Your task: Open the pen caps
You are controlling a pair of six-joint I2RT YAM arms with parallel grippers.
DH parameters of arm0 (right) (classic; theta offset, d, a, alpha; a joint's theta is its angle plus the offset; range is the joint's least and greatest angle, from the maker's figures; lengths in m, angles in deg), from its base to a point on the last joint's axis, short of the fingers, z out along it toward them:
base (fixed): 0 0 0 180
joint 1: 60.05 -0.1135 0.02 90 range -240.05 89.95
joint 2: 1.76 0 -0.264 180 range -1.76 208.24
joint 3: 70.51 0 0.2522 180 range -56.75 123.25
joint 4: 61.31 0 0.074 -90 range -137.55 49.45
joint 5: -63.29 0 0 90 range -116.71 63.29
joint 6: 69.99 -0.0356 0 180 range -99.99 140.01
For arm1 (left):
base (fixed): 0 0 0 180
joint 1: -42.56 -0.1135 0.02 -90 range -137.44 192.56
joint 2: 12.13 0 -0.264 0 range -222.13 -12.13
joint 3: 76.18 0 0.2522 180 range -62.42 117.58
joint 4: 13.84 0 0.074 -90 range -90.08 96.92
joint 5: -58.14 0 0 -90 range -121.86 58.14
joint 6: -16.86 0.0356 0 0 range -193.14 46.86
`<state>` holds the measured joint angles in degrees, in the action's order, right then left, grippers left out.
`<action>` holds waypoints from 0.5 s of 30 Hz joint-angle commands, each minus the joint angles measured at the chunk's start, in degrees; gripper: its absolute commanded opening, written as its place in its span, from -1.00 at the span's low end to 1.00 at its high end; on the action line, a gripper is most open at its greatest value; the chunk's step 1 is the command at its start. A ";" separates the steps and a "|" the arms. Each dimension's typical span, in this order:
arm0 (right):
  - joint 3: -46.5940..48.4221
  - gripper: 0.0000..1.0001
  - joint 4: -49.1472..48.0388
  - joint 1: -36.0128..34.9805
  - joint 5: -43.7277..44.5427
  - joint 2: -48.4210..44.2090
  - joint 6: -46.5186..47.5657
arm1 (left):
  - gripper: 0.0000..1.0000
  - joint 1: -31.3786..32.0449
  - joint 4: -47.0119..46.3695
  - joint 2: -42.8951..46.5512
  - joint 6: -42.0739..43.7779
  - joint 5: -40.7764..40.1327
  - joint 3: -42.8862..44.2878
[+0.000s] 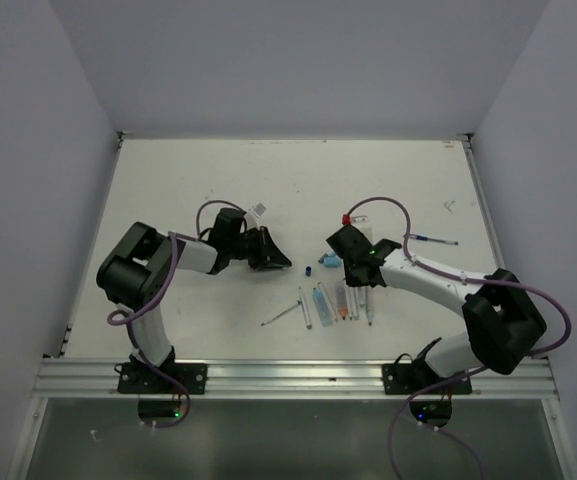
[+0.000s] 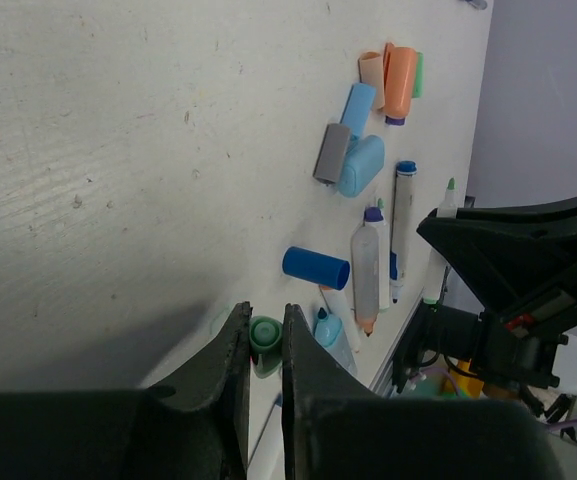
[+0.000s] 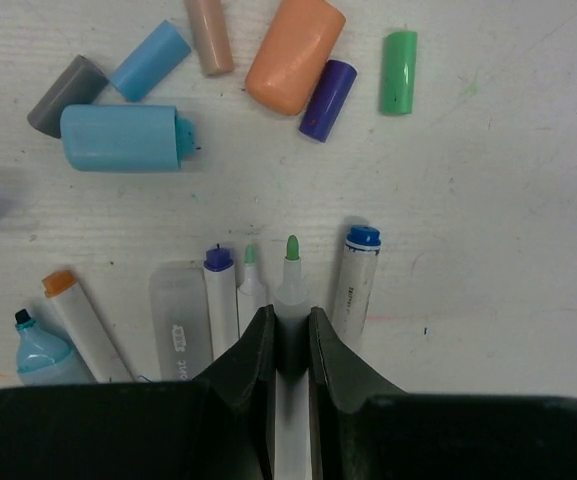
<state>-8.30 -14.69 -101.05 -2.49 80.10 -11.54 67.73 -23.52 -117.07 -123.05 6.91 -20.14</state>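
A scuffed white table [image 1: 218,180] sits between pale walls [image 1: 268,60]. The left gripper [image 2: 264,316] pinches a green cap [image 2: 265,338] — the right gripper [image 3: 290,318] clamps a green-tipped pen [image 3: 291,285].

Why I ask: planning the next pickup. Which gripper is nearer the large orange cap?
Right. The right gripper, shut on a green-tipped pen, has the orange cap just ahead. The left gripper, pinching a green cap, is farther, beyond the dark blue cap.
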 commanded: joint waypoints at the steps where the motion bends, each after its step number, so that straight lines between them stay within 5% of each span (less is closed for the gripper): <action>1: -0.54 -1.00 -1.04 0.39 -0.41 1.54 -1.50 | -0.73 0.41 -3.28 -1.49 0.51 0.52 2.01; 5: -1.34 -0.84 -2.63 0.39 -1.11 3.03 -1.67 | -0.39 0.32 -3.45 -1.67 0.95 0.17 1.40; 15: -2.48 -0.76 -4.47 0.39 -0.85 5.76 -2.11 | -0.31 0.41 -2.93 -1.41 1.04 -0.18 0.87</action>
<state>-10.27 -17.20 -100.85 -3.75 85.67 -12.30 67.88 -24.35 -118.73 -123.03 6.67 -19.88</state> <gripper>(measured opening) 0.132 0.341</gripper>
